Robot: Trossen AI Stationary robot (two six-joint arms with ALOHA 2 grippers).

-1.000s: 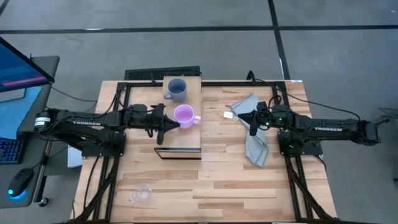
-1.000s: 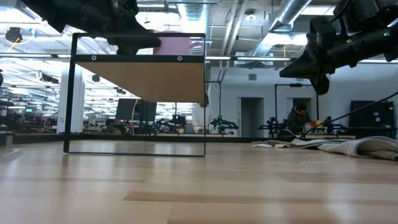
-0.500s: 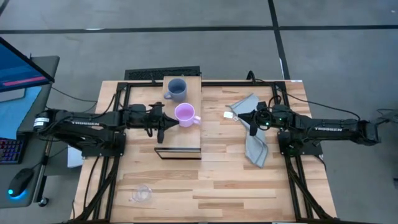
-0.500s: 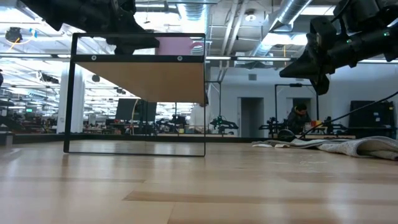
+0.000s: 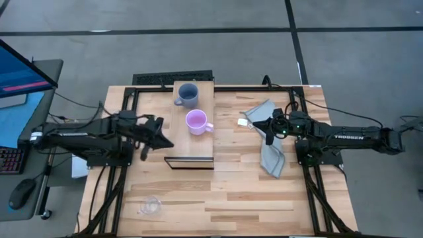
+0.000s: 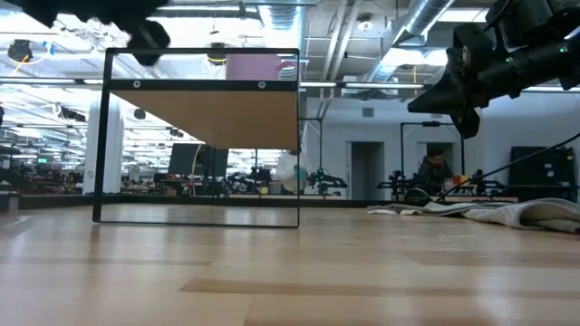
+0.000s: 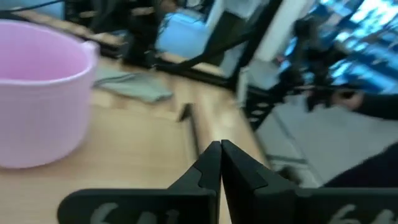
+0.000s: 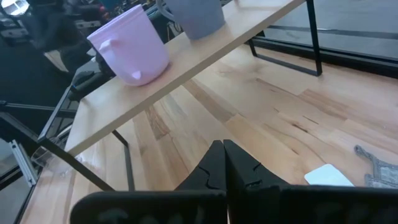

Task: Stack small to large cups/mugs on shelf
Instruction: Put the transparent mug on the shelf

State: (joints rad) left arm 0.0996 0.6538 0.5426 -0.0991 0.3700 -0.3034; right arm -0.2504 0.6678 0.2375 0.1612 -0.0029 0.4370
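The lilac mug (image 5: 196,122) stands upright on the light-wood shelf (image 5: 192,149), its handle toward the table's right; it also shows as the lilac mug (image 7: 37,93) and the lilac mug (image 8: 127,53). The grey-blue mug (image 5: 187,95) stands upright at the shelf's far end. The clear cup (image 5: 151,206) sits on the tabletop near the near edge. My left gripper (image 5: 166,143) is shut, left of the shelf's near end, touching nothing; its fingertips meet in the left wrist view (image 7: 220,155). My right gripper (image 5: 268,136) is shut and hovers over a grey cloth.
A crumpled grey cloth (image 5: 271,155) and a small white piece (image 5: 243,122) lie on the table's right half. A dark keyboard (image 5: 158,79) sits beyond the far edge. The shelf's dark frame (image 6: 199,136) stands raised on thin legs, with open space beneath.
My left gripper has drawn back from the lilac mug's left side, toward the table's left and near edges, and now stands beside the shelf's near end. The lilac mug has stayed where it was on the shelf. The right arm kept still.
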